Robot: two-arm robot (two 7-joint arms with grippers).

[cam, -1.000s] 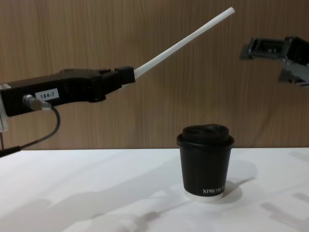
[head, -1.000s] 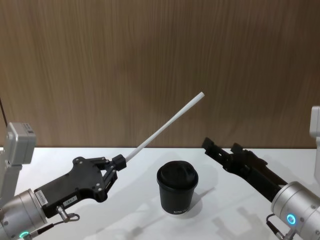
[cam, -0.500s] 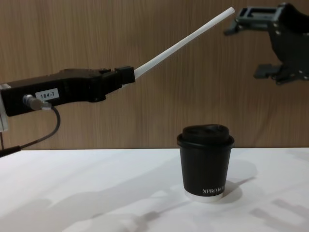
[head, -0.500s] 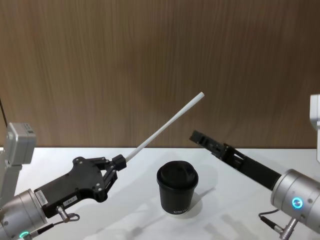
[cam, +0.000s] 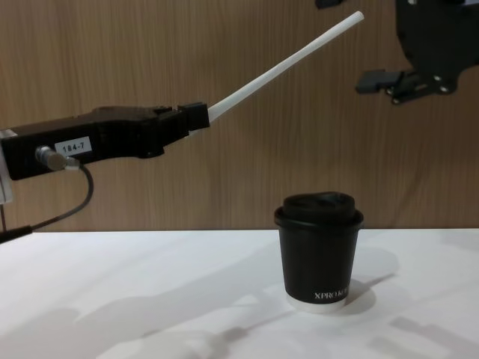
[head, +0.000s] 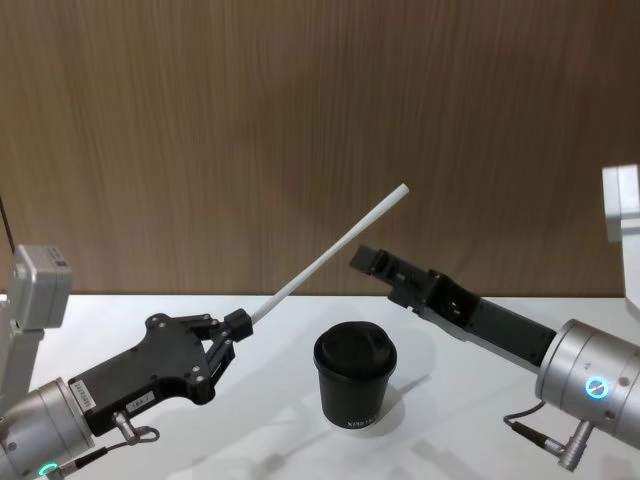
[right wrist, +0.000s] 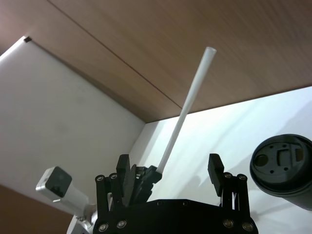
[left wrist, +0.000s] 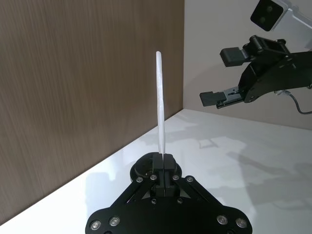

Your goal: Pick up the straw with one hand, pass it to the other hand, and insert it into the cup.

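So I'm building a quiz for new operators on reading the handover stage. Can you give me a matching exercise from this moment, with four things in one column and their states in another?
Column one:
1. straw
2. cup
3. left gripper
4. right gripper

Column two:
A. open, in the air, touching nothing
B. standing upright on the white table
C. shut on the lower end of a thin white thing
D. slanting upward, one end clamped, the other end free

Pairs: 1-D, 2-B, 3-C, 4-A
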